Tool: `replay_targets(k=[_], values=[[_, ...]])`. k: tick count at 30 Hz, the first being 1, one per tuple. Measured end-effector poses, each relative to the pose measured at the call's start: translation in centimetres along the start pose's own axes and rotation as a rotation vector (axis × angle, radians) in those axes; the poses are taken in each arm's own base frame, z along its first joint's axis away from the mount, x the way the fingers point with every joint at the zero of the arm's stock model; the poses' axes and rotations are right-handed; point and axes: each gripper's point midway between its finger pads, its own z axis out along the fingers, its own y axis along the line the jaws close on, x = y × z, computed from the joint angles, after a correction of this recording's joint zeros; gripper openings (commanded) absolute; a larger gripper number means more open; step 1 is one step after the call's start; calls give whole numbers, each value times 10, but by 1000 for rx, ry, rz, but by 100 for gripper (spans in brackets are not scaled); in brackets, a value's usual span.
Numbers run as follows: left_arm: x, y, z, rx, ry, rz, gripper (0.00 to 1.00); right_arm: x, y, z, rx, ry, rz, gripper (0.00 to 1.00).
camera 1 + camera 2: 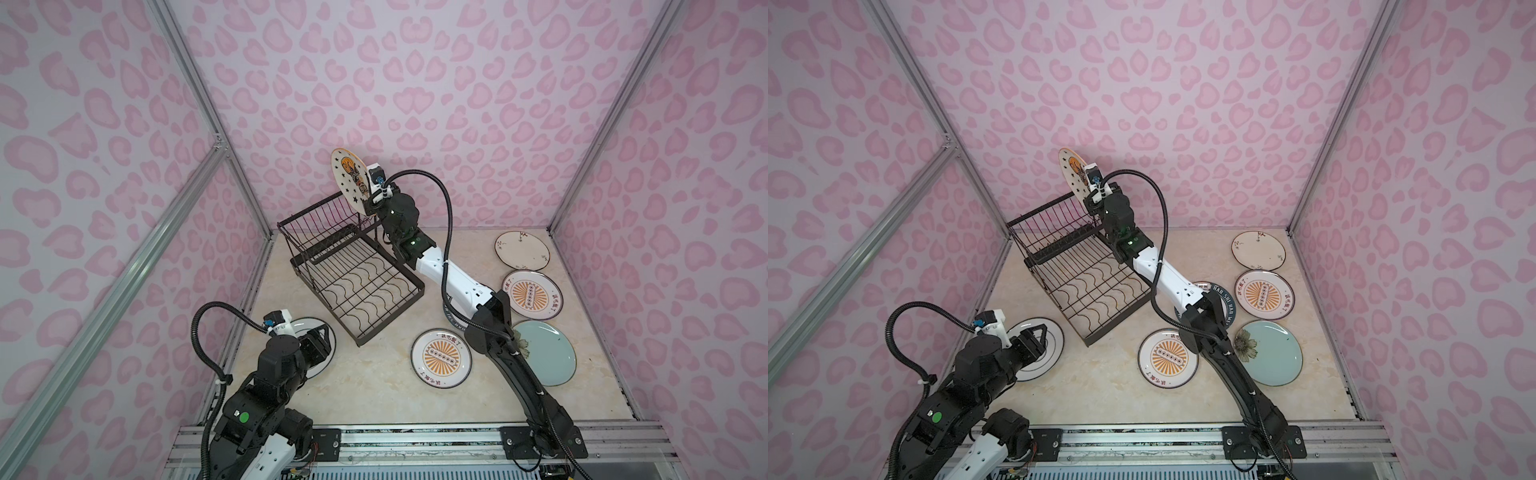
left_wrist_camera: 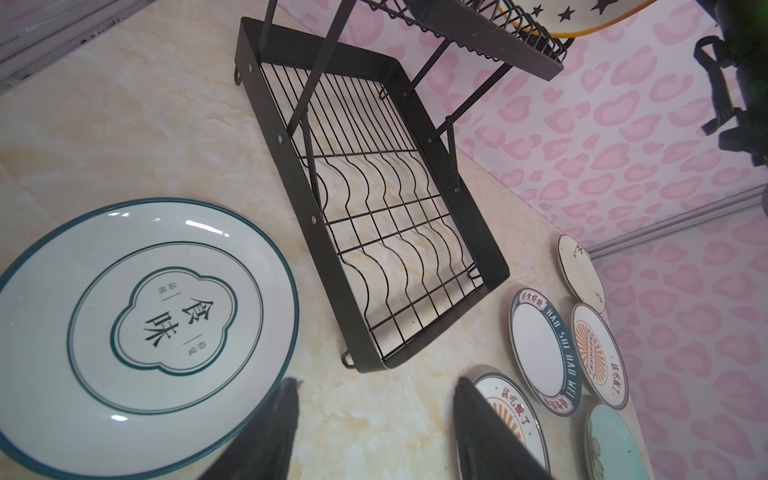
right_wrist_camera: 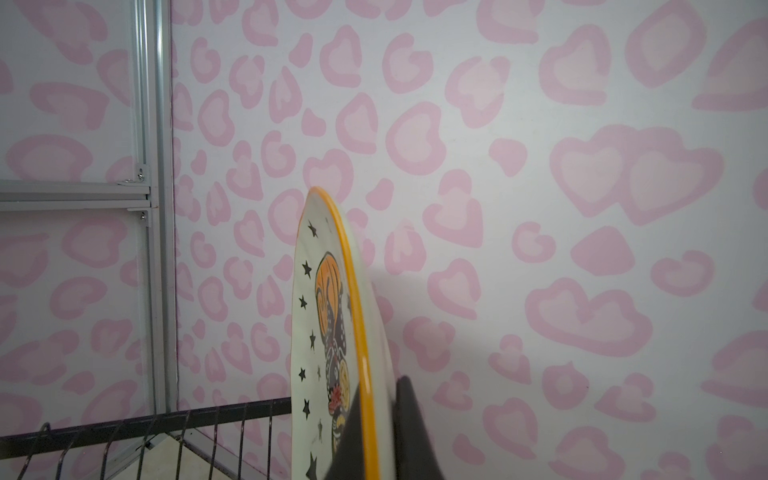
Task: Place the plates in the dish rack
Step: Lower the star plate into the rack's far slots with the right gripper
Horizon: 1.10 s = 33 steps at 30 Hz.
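Three walls papered pale lilac with pink heart-like blotches close the space in both top views: the back wall (image 1: 415,83) at 12 o'clock, the left wall (image 1: 62,166) at 9 o'clock and the right wall (image 1: 706,166) at 3 o'clock. They meet at grey metal posts (image 1: 198,91) toward 11 and 1 o'clock, and a slanted metal bar (image 1: 124,279) crosses the left wall. The floor (image 1: 353,390) is a cream, marble-look board under soft, even light with faint shadows, and at 6 o'clock a grey metal rail (image 1: 415,442) runs along its near edge.
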Motion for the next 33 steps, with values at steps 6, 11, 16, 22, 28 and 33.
replay_targets(k=[6, 11, 16, 22, 28, 33], values=[[0, 0, 0, -2, 1, 0, 62, -2, 0, 0, 3, -11, 4, 0], [0, 0, 0, -2, 1, 0, 62, -8, -2, 0, 8, -34, 14, 0], [0, 1, 0, -2, 1, 0, 62, -12, -4, 0, 12, -44, 20, 0], [0, 2, -3, -2, -4, -1, 62, -14, -4, 0, 14, -46, 17, 0], [0, 3, -4, -4, -7, -1, 62, -12, -4, 0, 15, -43, -5, 0], [-1, 3, -5, -4, -11, -1, 62, -5, -3, 1, 17, -31, -30, 0]])
